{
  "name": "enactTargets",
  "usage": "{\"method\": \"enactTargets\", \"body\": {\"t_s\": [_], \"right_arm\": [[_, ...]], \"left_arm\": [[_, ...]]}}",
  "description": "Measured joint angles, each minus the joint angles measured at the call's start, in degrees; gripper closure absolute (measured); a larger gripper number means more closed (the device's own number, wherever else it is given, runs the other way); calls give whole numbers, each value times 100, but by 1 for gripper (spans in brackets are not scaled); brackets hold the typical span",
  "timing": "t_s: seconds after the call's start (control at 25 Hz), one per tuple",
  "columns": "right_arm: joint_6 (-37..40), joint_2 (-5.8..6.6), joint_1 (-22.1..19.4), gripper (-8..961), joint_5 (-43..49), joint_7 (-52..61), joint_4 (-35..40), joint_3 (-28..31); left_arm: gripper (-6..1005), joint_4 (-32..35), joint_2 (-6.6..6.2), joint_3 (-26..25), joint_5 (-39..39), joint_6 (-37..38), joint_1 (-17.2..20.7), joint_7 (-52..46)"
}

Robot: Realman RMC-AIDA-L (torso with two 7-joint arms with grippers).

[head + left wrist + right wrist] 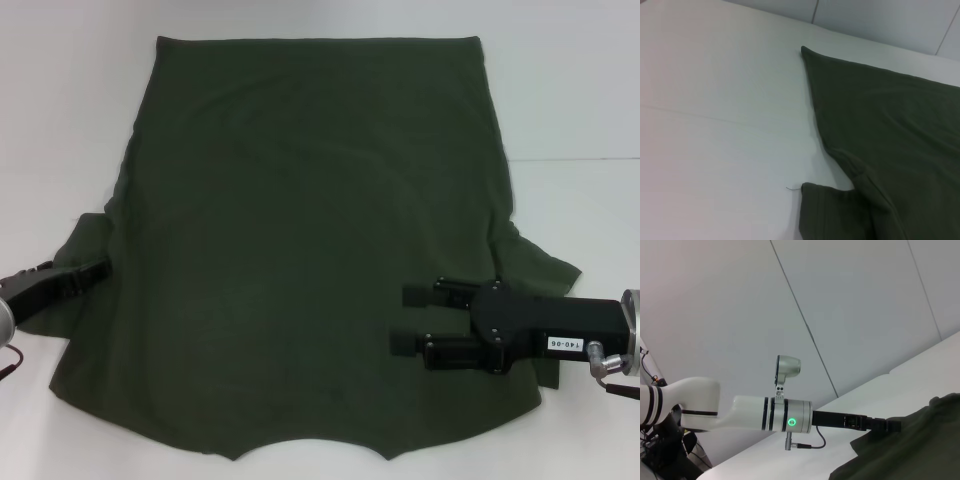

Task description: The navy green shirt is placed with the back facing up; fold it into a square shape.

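Dark olive cloth, the navy green shirt (300, 250) lay spread flat across the middle of the white bench (60, 100). The right gripper (410, 318) hovered over its right side, fingers parted. The left gripper (95, 270) met the left sleeve; its grip could not be told.

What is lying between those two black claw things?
Only the navy green shirt. In the head view, its plain cloth fills the stretch from the left gripper to the right gripper; nothing else lies there.
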State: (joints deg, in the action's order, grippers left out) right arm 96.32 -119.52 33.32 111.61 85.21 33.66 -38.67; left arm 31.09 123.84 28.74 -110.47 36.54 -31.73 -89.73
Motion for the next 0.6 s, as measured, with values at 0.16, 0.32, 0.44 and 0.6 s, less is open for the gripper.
{"method": "enactTargets", "body": {"t_s": [0.16,0.32,0.44,0.6], "right_arm": [[0,0,3,73,0,-10,0,0],[1,0,5,73,0,-7,5,7],[1,0,7,74,0,-7,9,9],[1,0,8,74,0,-8,9,9]], "left_arm": [[162,16,0,0,-24,-35,0,-1],[223,21,-4,0,-71,-93,0,-25],[287,28,-6,0,-71,-119,0,-34],[372,30,-8,-1,-71,-202,0,-22]]}}
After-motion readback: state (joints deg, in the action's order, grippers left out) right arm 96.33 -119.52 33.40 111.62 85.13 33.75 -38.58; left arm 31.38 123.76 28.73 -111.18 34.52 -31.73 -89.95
